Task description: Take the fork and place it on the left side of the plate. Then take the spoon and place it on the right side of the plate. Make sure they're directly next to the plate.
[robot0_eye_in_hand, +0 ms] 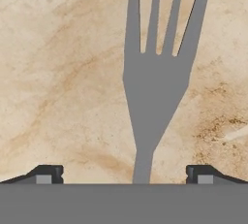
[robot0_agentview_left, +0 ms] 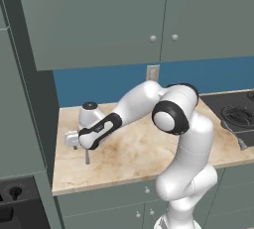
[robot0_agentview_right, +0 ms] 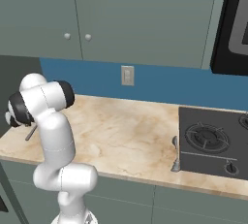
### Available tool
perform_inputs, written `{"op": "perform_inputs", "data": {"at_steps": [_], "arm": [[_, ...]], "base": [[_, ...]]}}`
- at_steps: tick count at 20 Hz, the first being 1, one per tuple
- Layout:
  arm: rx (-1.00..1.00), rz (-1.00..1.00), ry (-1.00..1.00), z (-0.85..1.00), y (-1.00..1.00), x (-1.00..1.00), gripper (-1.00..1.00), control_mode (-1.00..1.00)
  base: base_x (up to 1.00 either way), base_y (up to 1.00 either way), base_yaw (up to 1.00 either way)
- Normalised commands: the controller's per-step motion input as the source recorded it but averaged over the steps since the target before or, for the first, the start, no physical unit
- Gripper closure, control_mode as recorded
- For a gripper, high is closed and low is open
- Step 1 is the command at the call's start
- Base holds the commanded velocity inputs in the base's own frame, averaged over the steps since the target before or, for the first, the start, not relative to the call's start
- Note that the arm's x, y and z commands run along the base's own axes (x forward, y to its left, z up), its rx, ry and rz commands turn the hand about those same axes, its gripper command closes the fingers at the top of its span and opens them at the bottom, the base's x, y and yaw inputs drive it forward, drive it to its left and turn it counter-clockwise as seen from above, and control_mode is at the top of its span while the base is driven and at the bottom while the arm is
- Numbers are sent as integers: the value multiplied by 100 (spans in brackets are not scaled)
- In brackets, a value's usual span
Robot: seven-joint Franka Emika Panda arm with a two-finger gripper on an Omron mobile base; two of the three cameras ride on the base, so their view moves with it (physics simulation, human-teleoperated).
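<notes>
The gripper [robot0_eye_in_hand: 124, 177] is hovering wide open over the fork [robot0_eye_in_hand: 152, 87], which is lying on the counter [robot0_eye_in_hand: 58, 72] between its fingertips, neck centred. Nothing is placed yet; both moves are pending.

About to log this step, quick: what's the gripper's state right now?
Gripper: open, holding nothing; its fingertips stand wide on either side of the fork, which lies on the counter.

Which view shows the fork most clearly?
The hand view: the fork lies large on the counter, tines distinct. In the left base view only a short grey piece shows below the arm; in the right base view, a thin sliver.
</notes>
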Motion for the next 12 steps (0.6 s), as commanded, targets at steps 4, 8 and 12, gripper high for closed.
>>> {"op": "perform_inputs", "data": {"at_steps": [4, 8, 12], "arm": [[0, 0, -1, -34, 0, 0, -100, -100], [0, 0, -1, -33, 0, 0, -100, -100], [0, 0, -2, -52, -12, -20, 100, -100]], "base": [[0, 0, 0], [0, 0, 0], [0, 0, 0]]}}
